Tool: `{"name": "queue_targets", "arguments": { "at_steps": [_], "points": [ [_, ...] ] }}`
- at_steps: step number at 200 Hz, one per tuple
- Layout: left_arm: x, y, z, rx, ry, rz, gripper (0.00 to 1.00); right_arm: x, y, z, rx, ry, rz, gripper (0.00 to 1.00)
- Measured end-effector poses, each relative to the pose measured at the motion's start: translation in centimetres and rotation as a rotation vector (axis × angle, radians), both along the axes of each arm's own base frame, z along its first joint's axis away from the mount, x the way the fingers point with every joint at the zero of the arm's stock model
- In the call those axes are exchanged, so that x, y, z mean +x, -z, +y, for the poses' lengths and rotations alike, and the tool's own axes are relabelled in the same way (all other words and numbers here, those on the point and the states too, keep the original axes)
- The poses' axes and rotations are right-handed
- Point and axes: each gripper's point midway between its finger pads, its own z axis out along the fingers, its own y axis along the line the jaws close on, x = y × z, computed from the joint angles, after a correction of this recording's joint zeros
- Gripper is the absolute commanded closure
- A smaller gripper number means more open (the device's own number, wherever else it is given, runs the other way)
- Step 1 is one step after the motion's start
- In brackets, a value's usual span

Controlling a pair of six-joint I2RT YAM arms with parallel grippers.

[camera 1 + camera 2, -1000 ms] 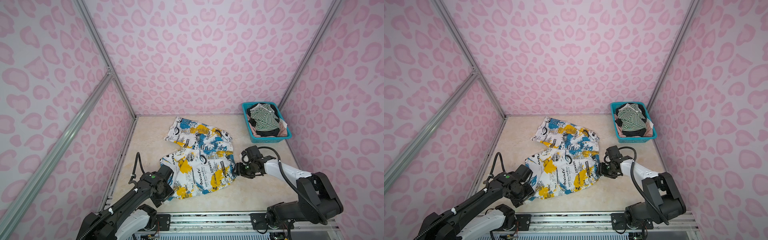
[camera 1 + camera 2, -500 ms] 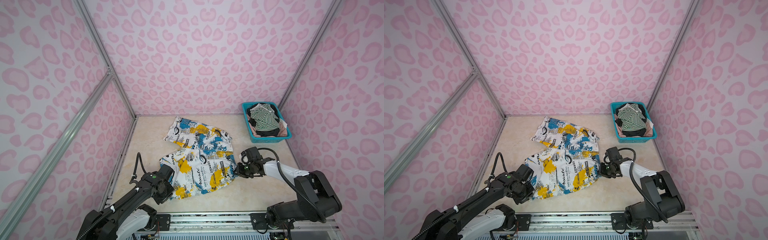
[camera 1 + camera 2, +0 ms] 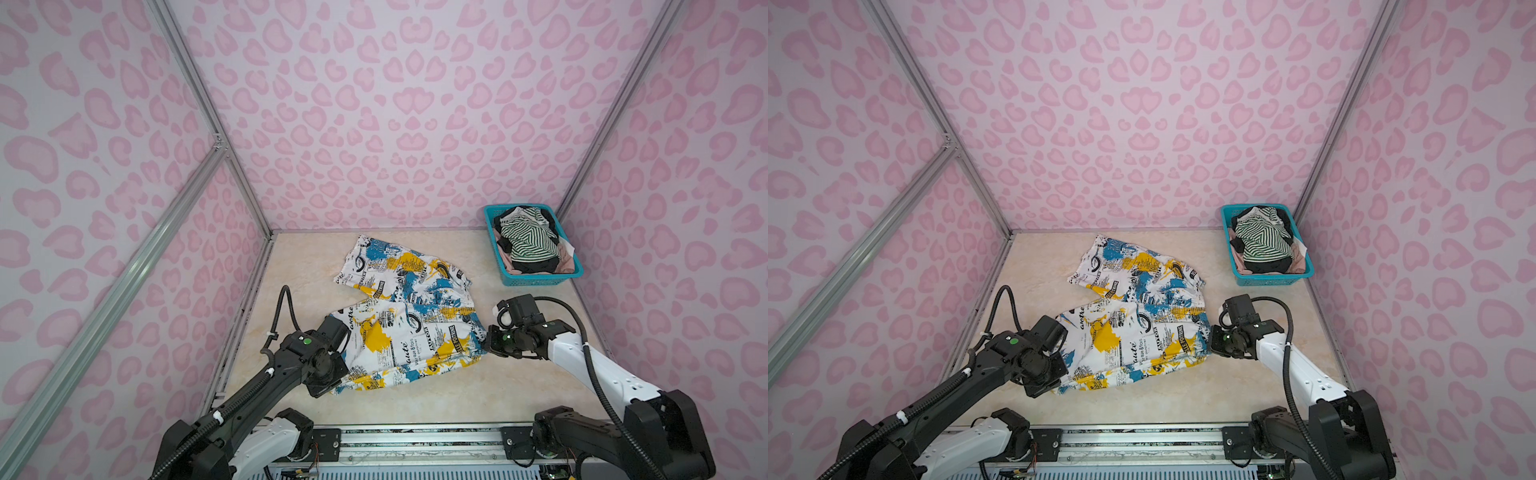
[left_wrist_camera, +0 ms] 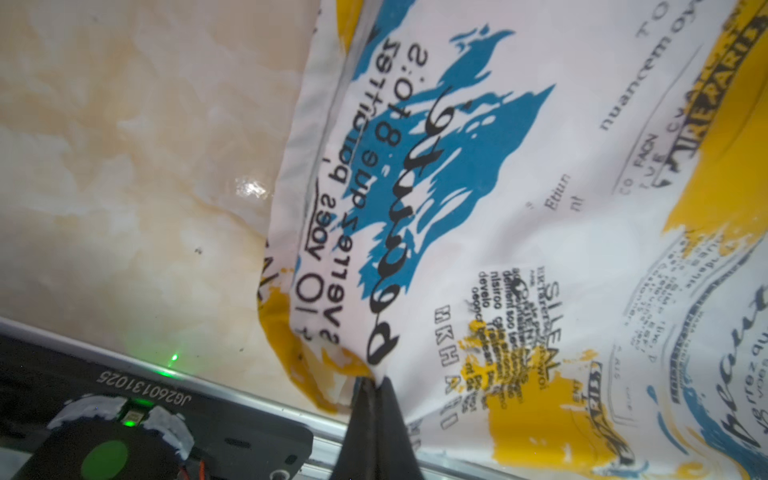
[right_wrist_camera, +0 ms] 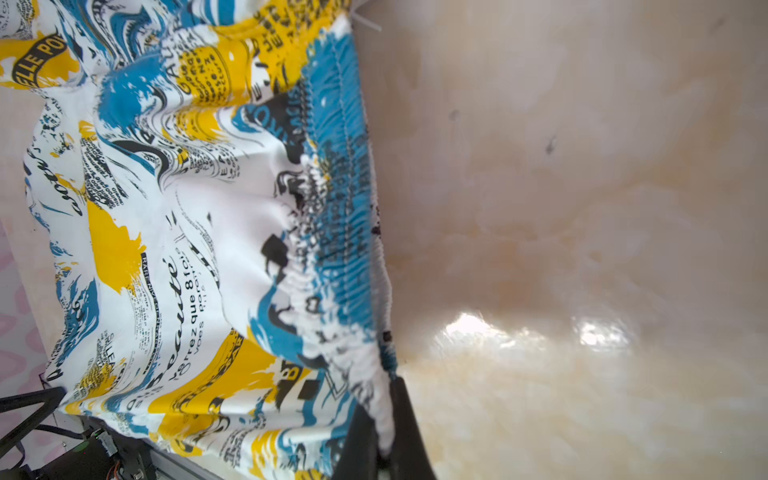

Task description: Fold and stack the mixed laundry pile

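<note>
**Both grippers pinching the printed garment on the bench**

Left gripper: jaws closed tight on a hem corner of the printed garment, by a yellow patch. The cloth rises from the pinch in a slack fold.

Right gripper: jaws closed on the gathered, stitched blue edge at the opposite side of the same garment, with white cloth bunched between the fingers.

In both top views the garment lies spread on the bench between the two arms. Its near half is wrinkled and its far half angles toward the back wall.

A teal basket stands in the far right corner, well apart. It holds a striped top over a black garment, with a pink garment at the sides.
</note>
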Motion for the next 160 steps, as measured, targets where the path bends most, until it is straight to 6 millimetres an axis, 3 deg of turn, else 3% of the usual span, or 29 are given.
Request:
{"name": "queue_targets", "arguments": {
  "at_steps": [23,72,123,160],
  "points": [
    [0.4,-1.3,-0.2,-0.004,0.024,-0.019,0.98,-0.5,-0.3,-0.6,-0.015,0.007,0.006,1.00],
    [1.7,-5.9,-0.7,-0.022,0.090,-0.092,0.98,-0.7,-1.9,-1.3,-0.021,0.022,-0.017,1.00],
    [0.5,-8.5,-0.6,-0.043,0.156,-0.095,0.98,-1.2,-2.9,-1.2,-0.012,0.004,-0.009,1.00],
    [-1.4,-10.7,0.5,-0.053,0.154,-0.122,0.98,-3.3,-3.2,-0.3,-0.012,-0.062,0.016,1.00]
  ]
}}
